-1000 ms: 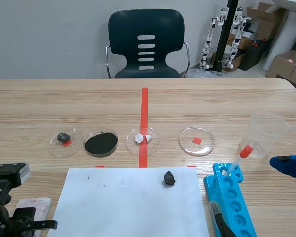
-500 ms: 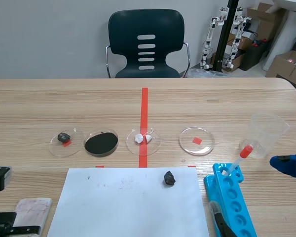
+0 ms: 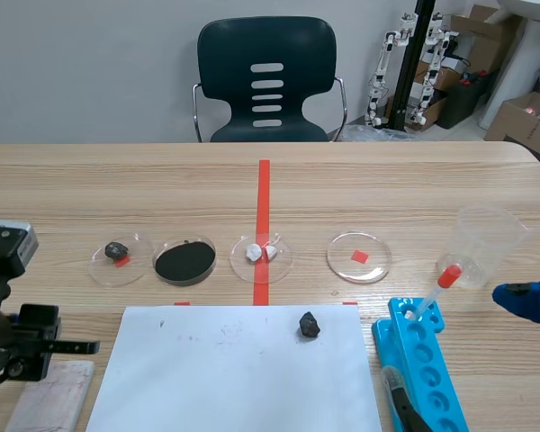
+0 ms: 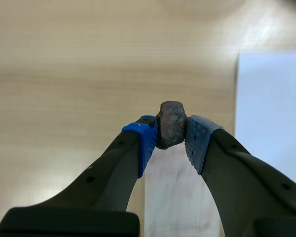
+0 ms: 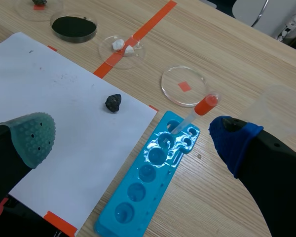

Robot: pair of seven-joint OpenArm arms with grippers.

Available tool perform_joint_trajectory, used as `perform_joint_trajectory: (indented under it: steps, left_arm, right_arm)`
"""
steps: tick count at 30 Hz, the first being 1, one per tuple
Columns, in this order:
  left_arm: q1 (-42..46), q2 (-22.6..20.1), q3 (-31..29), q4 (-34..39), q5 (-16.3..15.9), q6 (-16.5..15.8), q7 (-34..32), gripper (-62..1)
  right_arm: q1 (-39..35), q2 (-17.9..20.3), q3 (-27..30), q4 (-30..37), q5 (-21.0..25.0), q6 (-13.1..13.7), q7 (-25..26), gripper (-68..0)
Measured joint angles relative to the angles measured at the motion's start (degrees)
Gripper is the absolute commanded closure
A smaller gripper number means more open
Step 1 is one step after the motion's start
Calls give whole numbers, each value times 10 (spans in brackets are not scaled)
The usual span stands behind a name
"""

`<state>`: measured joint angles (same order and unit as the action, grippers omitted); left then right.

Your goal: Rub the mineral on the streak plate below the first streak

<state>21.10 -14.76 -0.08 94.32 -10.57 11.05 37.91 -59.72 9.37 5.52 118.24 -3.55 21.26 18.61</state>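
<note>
Pinching the mineral [image 4: 171, 123] tight between its two blue pads, the left gripper [image 4: 170, 133] hung over the streak plate [image 4: 172, 197]. As far as I could tell, the rock wasn't touching the surface yet. From the scene camera the plate [image 3: 49, 396] sat at about 8 o'clock on the table, with the white paper [image 3: 234, 369] just beside it at its 3 o'clock.

There was a faint smudge on the plate right under the rock, probably the first streak, but it was too pale to be sure.

My take on doing this well was to come straight down, land the rock's lower edge on bare plate on the robot's side of that smudge, then drag one short firm line parallel to it. The plate looked loose, so pushing sideways too hard could shove it around.

The right gripper [image 5: 132, 136] was wide open and holding nothing, parked at 4 o'clock near the blue tray [image 3: 423, 360]. The dark rock [image 3: 309, 325] lay on the paper, well apart from all this.
</note>
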Motion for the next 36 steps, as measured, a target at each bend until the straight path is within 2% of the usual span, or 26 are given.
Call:
perform_joint_trajectory:
  steps: [4,6,9,15,17,21,27,36]
  left_arm:
    - [19,0,-1,11,-5,-65,-122,-117]
    - [31,0,-1,17,-20,-108,-182,-117]
    - [48,0,-2,32,-19,-192,-233,-117]
    - [80,0,-2,68,-16,-290,-334,-117]
    - [94,0,-2,80,-16,-314,-356,-117]
    - [115,0,-2,89,-14,-335,-388,-117]
    - [144,0,-2,89,35,-336,-404,-117]
    - [165,0,-2,89,44,-336,-433,-117]
  right_arm:
    - [0,0,0,0,0,0,0,-679]
    - [0,0,0,0,0,0,0,-679]
    - [0,0,0,0,0,0,0,-679]
    - [0,0,0,0,0,0,0,-679]
    - [0,0,0,0,0,0,0,-679]
    - [0,0,0,0,0,0,0,-679]
    - [0,0,0,0,0,0,0,-679]
    - [0,0,0,0,0,0,0,-679]
